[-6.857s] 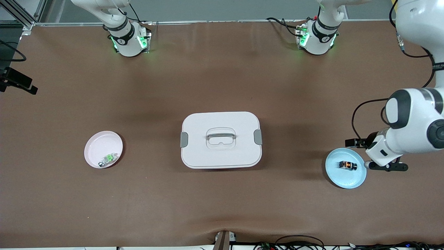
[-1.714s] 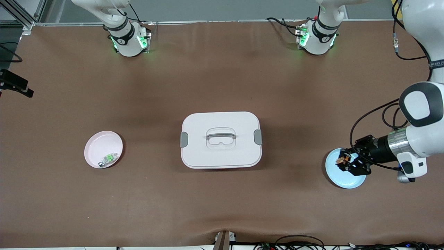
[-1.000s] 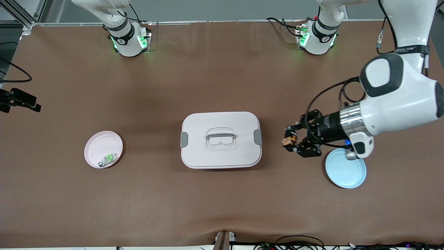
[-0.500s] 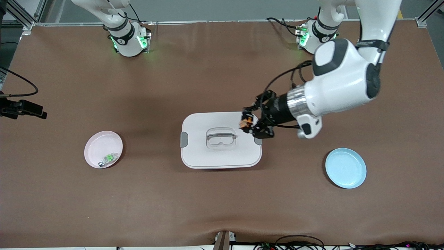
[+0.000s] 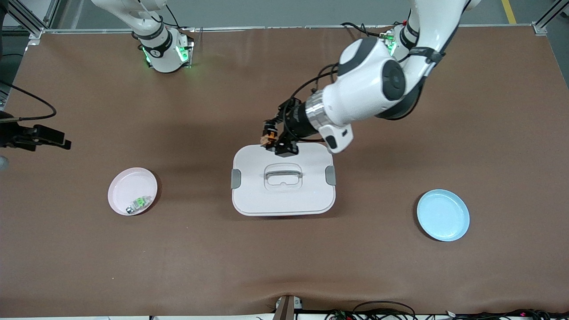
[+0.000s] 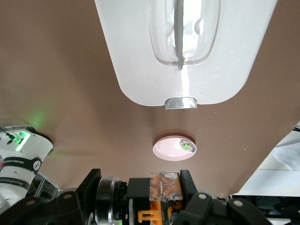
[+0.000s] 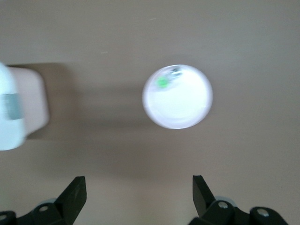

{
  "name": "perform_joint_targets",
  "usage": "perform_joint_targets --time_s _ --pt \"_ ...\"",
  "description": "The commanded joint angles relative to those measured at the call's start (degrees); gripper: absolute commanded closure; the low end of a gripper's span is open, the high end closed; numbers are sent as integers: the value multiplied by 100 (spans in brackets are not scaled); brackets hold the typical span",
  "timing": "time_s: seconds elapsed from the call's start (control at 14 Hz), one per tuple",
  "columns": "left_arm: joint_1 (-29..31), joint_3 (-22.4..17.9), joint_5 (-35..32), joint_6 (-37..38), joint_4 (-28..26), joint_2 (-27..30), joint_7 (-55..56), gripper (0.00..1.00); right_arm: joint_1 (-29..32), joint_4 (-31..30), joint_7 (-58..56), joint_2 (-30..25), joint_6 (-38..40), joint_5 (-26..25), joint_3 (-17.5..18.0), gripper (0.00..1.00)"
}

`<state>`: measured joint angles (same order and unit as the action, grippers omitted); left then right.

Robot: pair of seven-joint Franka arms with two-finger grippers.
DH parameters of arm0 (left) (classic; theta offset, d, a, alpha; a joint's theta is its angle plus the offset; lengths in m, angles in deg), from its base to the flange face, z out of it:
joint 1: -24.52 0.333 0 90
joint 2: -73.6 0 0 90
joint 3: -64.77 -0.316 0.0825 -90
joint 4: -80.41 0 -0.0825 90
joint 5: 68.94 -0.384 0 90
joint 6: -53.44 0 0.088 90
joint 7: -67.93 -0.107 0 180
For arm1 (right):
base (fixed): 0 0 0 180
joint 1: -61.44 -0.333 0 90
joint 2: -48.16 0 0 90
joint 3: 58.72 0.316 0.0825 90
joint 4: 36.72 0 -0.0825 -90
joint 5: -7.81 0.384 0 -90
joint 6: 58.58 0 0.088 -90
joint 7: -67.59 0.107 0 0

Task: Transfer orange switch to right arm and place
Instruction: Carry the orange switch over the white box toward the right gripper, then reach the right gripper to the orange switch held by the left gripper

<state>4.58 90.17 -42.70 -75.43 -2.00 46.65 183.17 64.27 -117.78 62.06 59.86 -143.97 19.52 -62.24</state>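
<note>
My left gripper is shut on the orange switch, a tiny black block with an orange face. It holds the switch in the air over the edge of the white lidded box that lies toward the robots' bases. In the left wrist view the switch sits clamped between the black fingers. My right gripper is open and empty, up in the air at the right arm's end of the table. Its fingers stand wide apart in the right wrist view.
A pink plate holds a small silver part with a green face at the right arm's end. An empty blue plate lies at the left arm's end. The box has a grey handle and grey latches.
My left gripper has carried the orange switch from over the box's corner at the left arm's end to over its edge toward the bases. My right gripper has crept inward over the table.
</note>
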Motion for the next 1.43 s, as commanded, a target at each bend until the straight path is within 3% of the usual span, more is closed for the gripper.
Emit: perform_joint_targets --time_s 0.0,0.36,0.57,0.93,1.36 --pt "-325 -44 -382 -270 41 -161 306 75 60 -523 254 -238 -56 848 -25 0" --pt "-792 -61 -742 -700 41 -329 630 75 -81 -2078 263 -1107 -890 1886 1 0" --pt "-1002 -79 -867 -851 155 -425 790 74 -151 -2572 333 -1381 -970 2597 10 0" --pt "-1442 -500 -919 -913 172 -443 886 74 -1055 -3503 983 -2040 -2067 3090 19 0" --pt "-1443 -510 -928 -913 199 -434 887 74 -1776 -4162 1309 -2462 -3060 3362 27 0"
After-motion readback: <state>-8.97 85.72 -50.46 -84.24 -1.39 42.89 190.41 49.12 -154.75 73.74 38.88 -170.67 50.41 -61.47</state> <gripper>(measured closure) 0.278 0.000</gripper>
